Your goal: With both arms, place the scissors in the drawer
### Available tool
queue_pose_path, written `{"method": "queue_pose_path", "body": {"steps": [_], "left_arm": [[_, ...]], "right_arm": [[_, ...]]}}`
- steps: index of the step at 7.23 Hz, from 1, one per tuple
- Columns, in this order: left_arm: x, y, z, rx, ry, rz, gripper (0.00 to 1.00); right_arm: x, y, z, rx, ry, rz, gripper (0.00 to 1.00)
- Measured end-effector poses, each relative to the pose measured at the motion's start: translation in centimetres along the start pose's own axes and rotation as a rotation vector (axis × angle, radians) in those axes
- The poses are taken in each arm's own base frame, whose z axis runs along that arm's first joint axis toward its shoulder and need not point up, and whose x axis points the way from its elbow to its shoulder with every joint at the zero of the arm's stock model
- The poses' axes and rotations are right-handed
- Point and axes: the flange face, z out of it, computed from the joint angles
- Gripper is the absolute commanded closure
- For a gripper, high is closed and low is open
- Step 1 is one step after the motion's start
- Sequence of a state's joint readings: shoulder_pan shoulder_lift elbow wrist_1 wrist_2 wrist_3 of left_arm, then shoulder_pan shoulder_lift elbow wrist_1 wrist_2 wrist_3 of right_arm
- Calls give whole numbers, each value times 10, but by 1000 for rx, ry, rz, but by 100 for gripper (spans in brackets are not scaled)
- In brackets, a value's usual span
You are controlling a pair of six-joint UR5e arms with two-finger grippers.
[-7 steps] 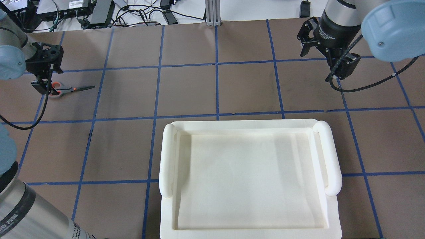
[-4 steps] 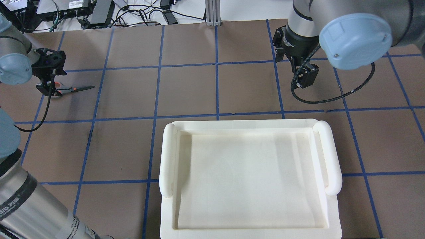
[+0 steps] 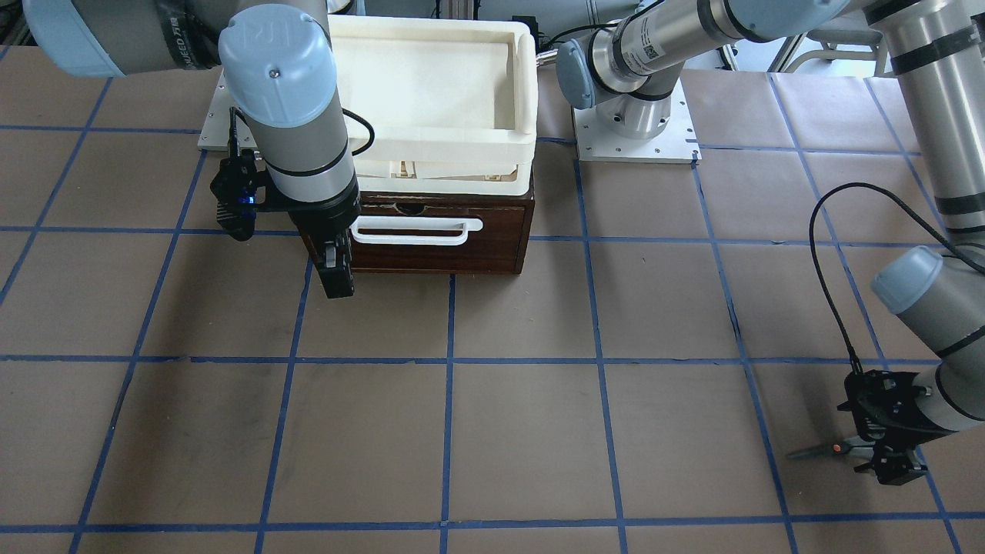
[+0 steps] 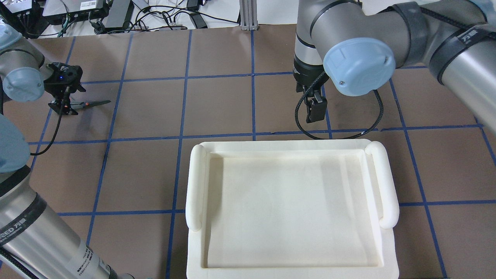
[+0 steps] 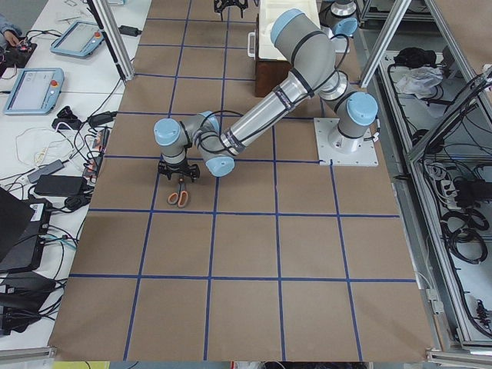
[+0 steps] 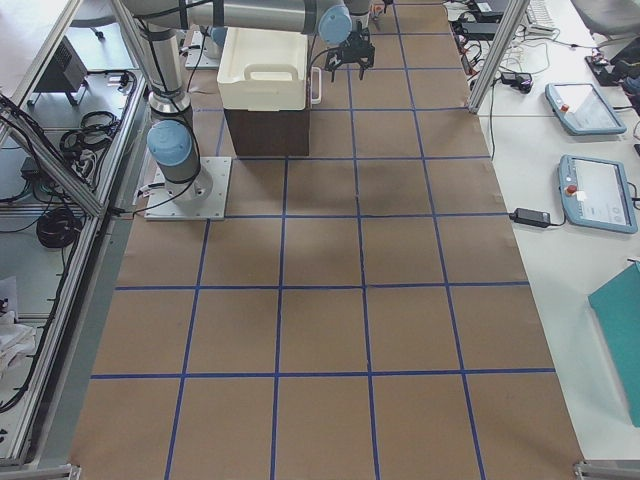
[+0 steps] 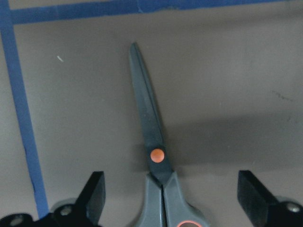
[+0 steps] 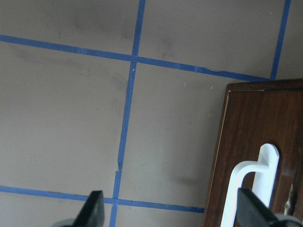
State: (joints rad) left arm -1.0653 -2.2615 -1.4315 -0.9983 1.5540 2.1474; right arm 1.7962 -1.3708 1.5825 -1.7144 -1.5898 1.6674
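Note:
The scissors point(image 4: 93, 103) lie flat on the brown table at the far left, blades pointing right. They also show in the left wrist view point(image 7: 152, 142) and the front view point(image 3: 817, 452). My left gripper point(image 4: 64, 105) is low over the handle loops, open, one finger point(image 7: 96, 198) on each side, and holds nothing. The dark-brown drawer point(image 3: 439, 250) is closed under the white tray, its white bar handle point(image 3: 415, 231) facing out. My right gripper point(image 3: 336, 269) is open and empty in front of the drawer's corner, with the handle point(image 8: 246, 189) just beside it.
A large white plastic tray point(image 4: 195, 186) sits on top of the drawer box. Blue tape lines grid the table. Cables and electronics point(image 4: 97, 11) lie beyond the far edge. The right arm's elbow point(image 4: 358, 66) hangs over the table's middle right.
The right arm has swung from the far right corner leftward and toward the drawer front. The left gripper has turned and settled lower over the scissors' handles. The scissors have not moved.

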Motion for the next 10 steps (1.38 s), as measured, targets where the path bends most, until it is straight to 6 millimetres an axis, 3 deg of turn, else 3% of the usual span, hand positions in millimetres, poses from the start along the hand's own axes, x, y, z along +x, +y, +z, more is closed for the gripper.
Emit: {"method": "queue_pose_path", "body": {"steps": [2, 5, 6, 8, 9, 10], "left_arm": [[-2, 4, 8, -8, 2, -17, 0], [-1, 18, 20, -21, -22, -49, 0], [0, 22, 23, -18, -22, -51, 8], [0, 23, 25, -14, -20, -51, 38], [0, 23, 25, -12, -20, -52, 62], [0, 23, 24, -11, -20, -51, 67]], "right_arm": [[-3, 24, 20, 3, 31, 64, 0], [-8, 39, 38, -40, 70, 130, 0], [-9, 41, 43, -55, 84, 149, 0], [-12, 46, 55, -77, 119, 174, 0], [-12, 47, 60, -88, 140, 189, 0], [-12, 48, 65, -89, 164, 201, 0]]}}
